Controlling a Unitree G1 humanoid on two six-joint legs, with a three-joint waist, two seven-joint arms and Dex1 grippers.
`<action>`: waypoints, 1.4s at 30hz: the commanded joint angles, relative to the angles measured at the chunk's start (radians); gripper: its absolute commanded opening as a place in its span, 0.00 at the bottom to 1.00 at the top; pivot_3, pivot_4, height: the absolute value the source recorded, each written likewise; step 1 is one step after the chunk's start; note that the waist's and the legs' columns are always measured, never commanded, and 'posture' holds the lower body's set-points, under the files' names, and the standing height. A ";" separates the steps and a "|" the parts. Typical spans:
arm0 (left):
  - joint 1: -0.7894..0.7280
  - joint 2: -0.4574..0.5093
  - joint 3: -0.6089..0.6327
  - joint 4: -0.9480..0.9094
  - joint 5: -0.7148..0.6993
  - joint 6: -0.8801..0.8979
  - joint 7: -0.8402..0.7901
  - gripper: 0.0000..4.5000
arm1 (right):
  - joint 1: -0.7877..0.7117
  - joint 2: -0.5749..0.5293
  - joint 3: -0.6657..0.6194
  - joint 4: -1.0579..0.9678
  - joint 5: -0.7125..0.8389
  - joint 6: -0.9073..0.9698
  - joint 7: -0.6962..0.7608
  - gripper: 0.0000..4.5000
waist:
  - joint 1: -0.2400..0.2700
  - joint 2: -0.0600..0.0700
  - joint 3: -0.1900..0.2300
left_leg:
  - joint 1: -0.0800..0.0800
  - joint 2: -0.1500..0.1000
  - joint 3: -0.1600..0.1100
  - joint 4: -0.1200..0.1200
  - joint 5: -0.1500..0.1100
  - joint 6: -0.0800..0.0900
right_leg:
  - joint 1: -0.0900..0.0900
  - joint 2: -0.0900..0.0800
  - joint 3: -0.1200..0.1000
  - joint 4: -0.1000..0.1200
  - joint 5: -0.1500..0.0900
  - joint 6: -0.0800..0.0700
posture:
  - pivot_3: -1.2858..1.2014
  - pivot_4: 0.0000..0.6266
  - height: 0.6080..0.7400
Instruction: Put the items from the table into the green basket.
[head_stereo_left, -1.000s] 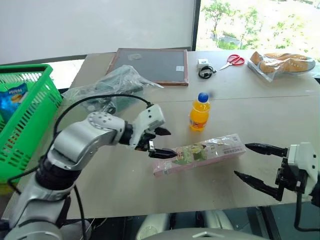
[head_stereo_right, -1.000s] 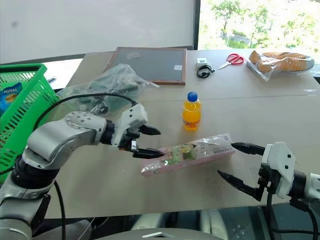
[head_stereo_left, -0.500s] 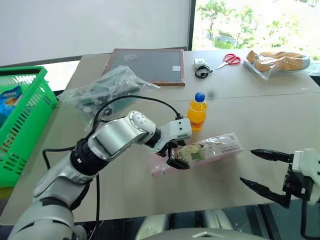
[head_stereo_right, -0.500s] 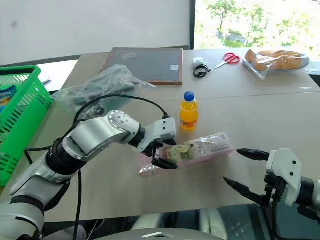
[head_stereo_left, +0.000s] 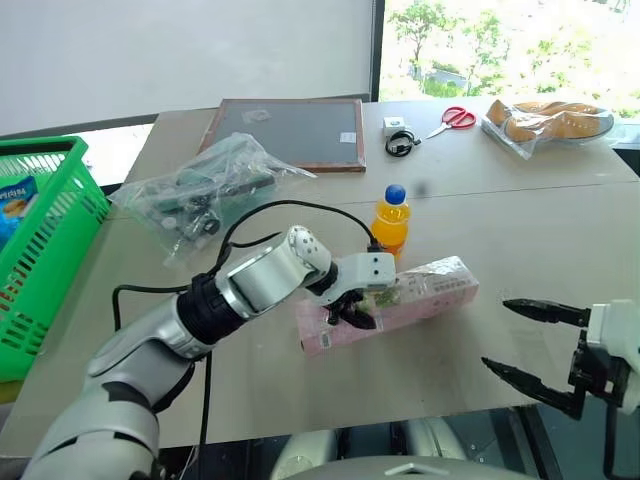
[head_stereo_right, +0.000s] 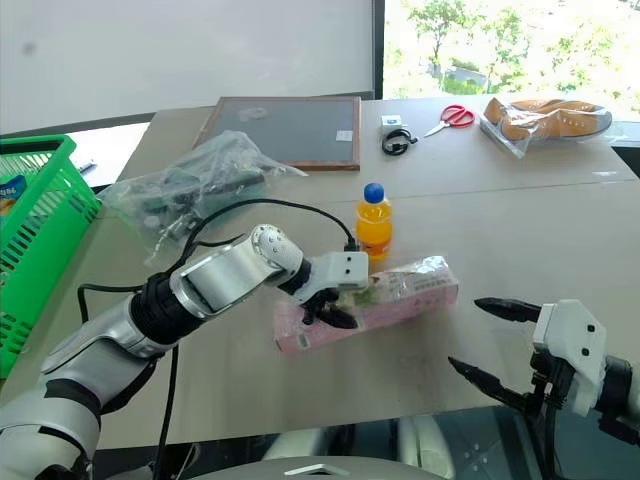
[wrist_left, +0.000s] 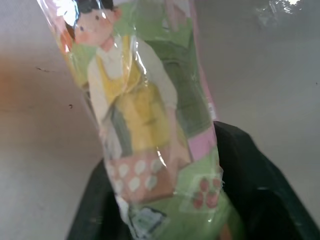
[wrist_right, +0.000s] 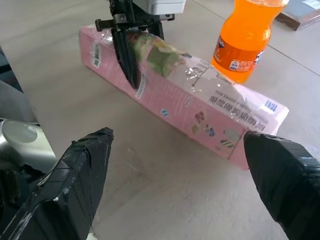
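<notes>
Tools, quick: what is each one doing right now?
Left tool: shut on the pink box, one finger on each long side.
Right tool: open, holding nothing.

You have bare tabletop (head_stereo_left: 520, 250) on the right; the orange bottle (head_stereo_left: 391, 219) stands just behind the pink box (head_stereo_left: 420, 295).

Pink box (wrist_left: 145, 115) between pincer fingers (wrist_left: 250, 175)

A white wall (head_stereo_left: 180, 50) adjoins a sunlit window (head_stereo_left: 500, 40).
</notes>
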 joint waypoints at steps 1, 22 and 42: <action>0.065 0.081 0.061 -0.060 -0.010 -0.049 -0.050 0.29 | -0.010 0.003 -0.001 -0.018 -0.003 -0.013 -0.001 1.00 | -0.004 0.000 0.000 | 0.000 0.000 0.000 0.000 0.000 0.000 | 0.000 0.000 0.000 0.000 0.000 0.000 | 0.45 0.23 1.00; 0.599 0.305 1.385 -0.153 -0.447 0.217 0.159 0.29 | -0.582 0.145 0.453 0.121 0.019 0.010 -0.097 1.00 | 0.099 -0.006 -0.011 | 0.000 0.001 -0.002 -0.002 0.002 -0.004 | -0.002 0.001 -0.004 0.001 0.000 -0.001 | 0.59 0.03 1.00; -0.181 0.418 0.866 1.084 0.280 -0.631 0.707 0.29 | -1.070 0.284 0.574 0.176 0.110 0.342 -0.403 1.00 | 0.211 -0.040 -0.047 | -0.013 -0.001 -0.002 0.000 0.004 -0.007 | -0.018 0.001 -0.008 0.004 0.001 -0.002 | 0.59 0.00 1.00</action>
